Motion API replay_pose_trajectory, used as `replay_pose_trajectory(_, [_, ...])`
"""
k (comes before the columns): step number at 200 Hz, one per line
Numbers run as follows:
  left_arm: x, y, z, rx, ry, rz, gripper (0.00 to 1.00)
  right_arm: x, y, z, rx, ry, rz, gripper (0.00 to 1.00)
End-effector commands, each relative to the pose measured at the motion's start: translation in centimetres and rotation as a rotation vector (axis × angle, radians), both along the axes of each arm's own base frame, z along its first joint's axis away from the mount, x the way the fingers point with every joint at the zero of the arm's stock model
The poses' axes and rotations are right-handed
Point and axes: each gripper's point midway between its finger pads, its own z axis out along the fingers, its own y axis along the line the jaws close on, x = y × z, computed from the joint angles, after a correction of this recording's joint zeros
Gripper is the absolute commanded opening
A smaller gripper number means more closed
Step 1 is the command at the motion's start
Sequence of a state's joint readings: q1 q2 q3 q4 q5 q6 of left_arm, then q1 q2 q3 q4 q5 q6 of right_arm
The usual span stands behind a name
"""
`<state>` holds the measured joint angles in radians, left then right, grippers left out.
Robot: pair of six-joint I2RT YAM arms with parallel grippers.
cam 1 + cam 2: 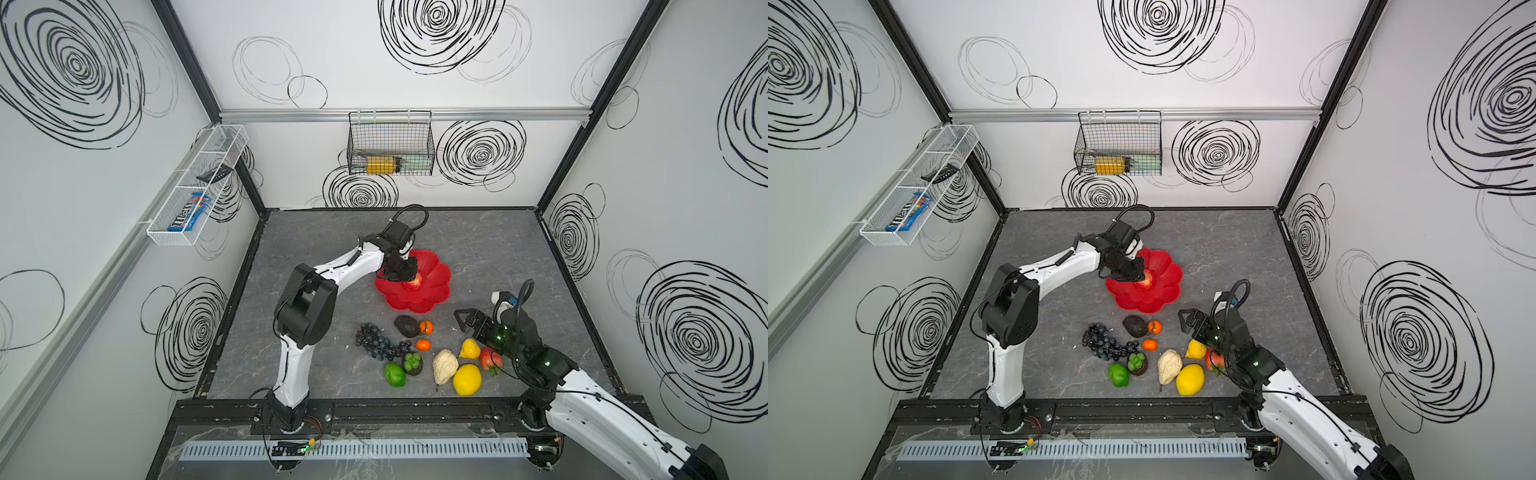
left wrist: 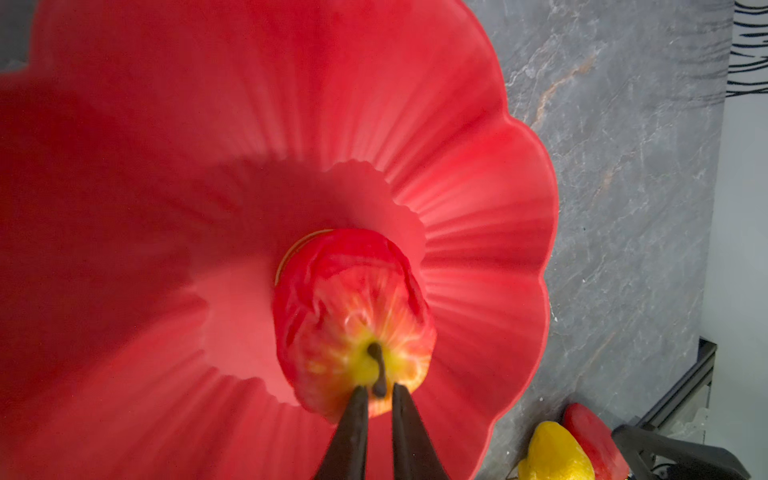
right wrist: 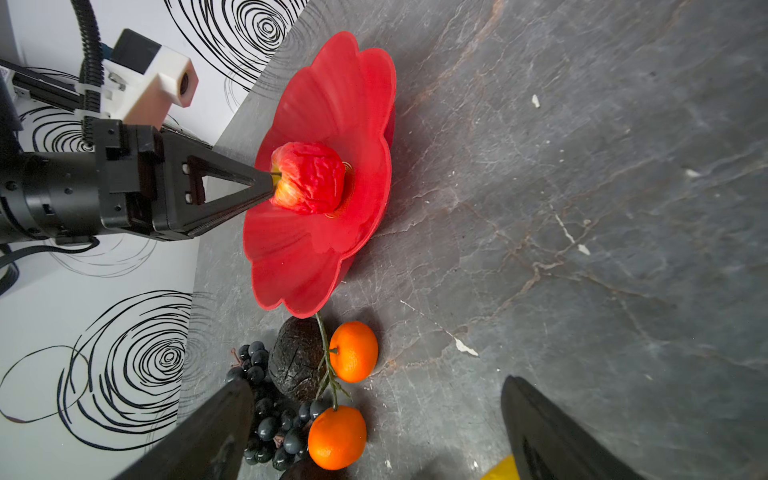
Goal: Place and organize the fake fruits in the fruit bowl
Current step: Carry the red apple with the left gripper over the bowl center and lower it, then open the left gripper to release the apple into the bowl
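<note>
White walls (image 1: 374, 75) carrying black spiral scribbles enclose a grey, marble-veined counter (image 1: 498, 249). Black corner posts (image 1: 187, 62) and an aluminium rail (image 1: 291, 114) frame the back wall, where a black wire basket (image 1: 390, 133) hangs; a white wire basket (image 1: 172, 237) hangs on the side wall. Lighting is even and diffuse.

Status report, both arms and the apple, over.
Apple seated at bowl centre, left fingers narrowly parted astride its stem. Right fingers wide open, empty, above table. Other fruits outside bowl; nothing obstructing.
</note>
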<state>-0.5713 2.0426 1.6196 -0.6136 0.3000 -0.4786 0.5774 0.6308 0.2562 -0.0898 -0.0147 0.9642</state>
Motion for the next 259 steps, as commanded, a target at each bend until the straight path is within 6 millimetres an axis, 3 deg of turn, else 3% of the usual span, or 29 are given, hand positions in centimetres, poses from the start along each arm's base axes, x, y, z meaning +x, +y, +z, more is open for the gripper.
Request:
replay_pose_trajectory(1, [0.6, -0.3, 0.2, 0.013, -0.017, -0.006, 0.19, 0.1, -0.1, -0.3, 0.004, -0.002, -0.008, 0.98])
replay_pose_trajectory(83, [0.7, -0.4, 1.5, 0.022, -0.052, -0.005, 0.26, 0.1, -0.2, -0.2, -0.001, -0.001, -0.009, 0.98])
replay_pose_trajectory(118, [0.2, 0.1, 5.1, 0.005, -0.158, 0.014, 0.34, 0.1, -0.4, 0.2, -0.041, -0.007, 0.001, 0.98])
replay_pose_trajectory(143, [-1.2, 0.6, 8.1, -0.057, -0.276, 0.032, 0.41, 0.0, -0.7, 0.3, -0.096, -0.005, 0.014, 0.98])
replay_pose_trajectory(187, [-5.5, 3.6, 10.1, -0.134, -0.489, 0.089, 0.49, -0.8, 0.0, 1.1, -0.195, 0.013, 0.088, 0.96])
replay_pose_trajectory(222, [-8.8, 7.9, 9.4, -0.178, -0.643, 0.161, 0.50, -2.9, 1.6, 0.8, -0.269, 0.070, 0.152, 0.96])
replay_pose_trajectory(225, [-9.0, 8.2, 10.1, -0.195, -0.668, 0.169, 0.50, -3.1, 1.7, 0.7, -0.275, 0.077, 0.155, 0.95])
replay_pose_trajectory(259, [-11.4, 12.3, 8.9, -0.216, -0.771, 0.250, 0.52, -5.5, 2.0, -0.3, -0.352, 0.147, 0.184, 0.94])
